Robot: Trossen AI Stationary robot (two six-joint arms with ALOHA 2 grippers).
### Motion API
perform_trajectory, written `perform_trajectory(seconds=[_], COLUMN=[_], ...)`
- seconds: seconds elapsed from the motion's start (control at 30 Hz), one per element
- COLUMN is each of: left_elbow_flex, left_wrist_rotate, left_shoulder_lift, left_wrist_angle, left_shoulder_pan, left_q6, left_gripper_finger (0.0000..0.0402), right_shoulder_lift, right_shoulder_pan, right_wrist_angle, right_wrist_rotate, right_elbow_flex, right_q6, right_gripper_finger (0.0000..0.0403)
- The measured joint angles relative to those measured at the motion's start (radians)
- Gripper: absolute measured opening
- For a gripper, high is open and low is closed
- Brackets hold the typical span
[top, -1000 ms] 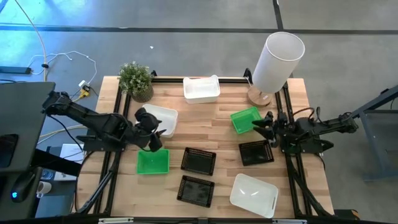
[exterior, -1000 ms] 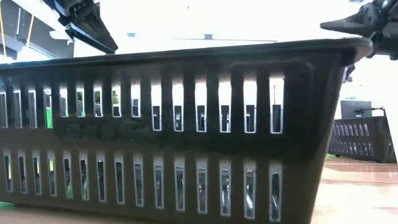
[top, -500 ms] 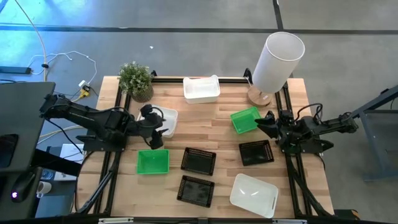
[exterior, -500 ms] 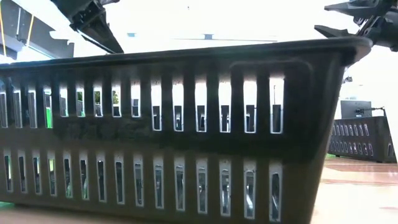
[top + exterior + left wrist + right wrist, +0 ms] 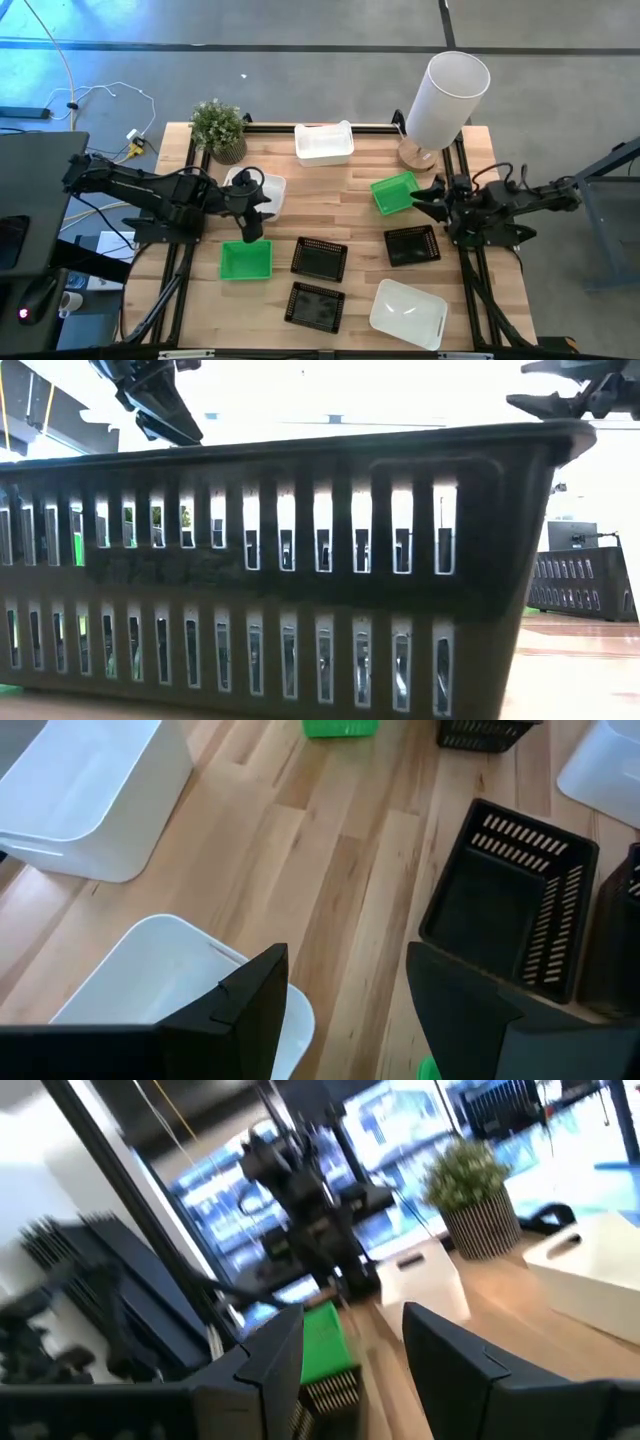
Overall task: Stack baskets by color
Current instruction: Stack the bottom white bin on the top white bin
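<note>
Baskets lie scattered on the table (image 5: 355, 205): a white basket (image 5: 262, 192) at the left edge, a green basket (image 5: 395, 191) near the right. The left gripper (image 5: 250, 207) and right gripper (image 5: 428, 198) hover beside them, fingers apart, empty.

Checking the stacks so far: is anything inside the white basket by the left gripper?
The left gripper hovers open over that white basket. The part of its inside that shows looks empty; the part under the fingers is hidden.
</note>
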State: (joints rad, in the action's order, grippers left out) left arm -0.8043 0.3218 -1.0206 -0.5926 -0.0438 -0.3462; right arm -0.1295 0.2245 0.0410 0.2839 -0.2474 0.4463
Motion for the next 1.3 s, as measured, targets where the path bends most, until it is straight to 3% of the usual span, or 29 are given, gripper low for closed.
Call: perform_trajectory(seconds=[0.23, 0.6, 0.9, 1.17, 1.3], left_elbow_flex=[0.0, 0.0, 0.0, 0.0, 0.0], left_wrist_rotate=[0.016, 0.048, 0.048, 0.047, 0.026], left_shoulder_lift=[0.0, 0.0, 0.0, 0.0, 0.0], left_wrist_angle=[0.024, 0.037, 0.037, 0.036, 0.036], left_shoulder_pan=[0.021, 0.062, 0.072, 0.072, 0.072], left_q6=[-0.003, -0.036, -0.036, -0.036, -0.037], left_gripper_finger=[0.0193, 0.0193, 0.0193, 0.0193, 0.0193], right_shoulder_lift=[-0.2, -0.53, -0.751, -0.942, -1.046], right_shoulder_pan=[0.001, 0.023, 0.222, 0.415, 0.498], right_wrist_angle=[0.328, 0.737, 0.811, 0.824, 0.918], right_wrist_rotate=[-0.045, -0.202, -0.282, -0.262, -0.213], right_elbow_flex=[-0.22, -0.531, -0.591, -0.688, -0.761], right_q6=[0.052, 0.185, 0.485, 0.724, 0.794], right_gripper_finger=[0.0161, 0.0161, 0.0161, 0.0161, 0.0161])
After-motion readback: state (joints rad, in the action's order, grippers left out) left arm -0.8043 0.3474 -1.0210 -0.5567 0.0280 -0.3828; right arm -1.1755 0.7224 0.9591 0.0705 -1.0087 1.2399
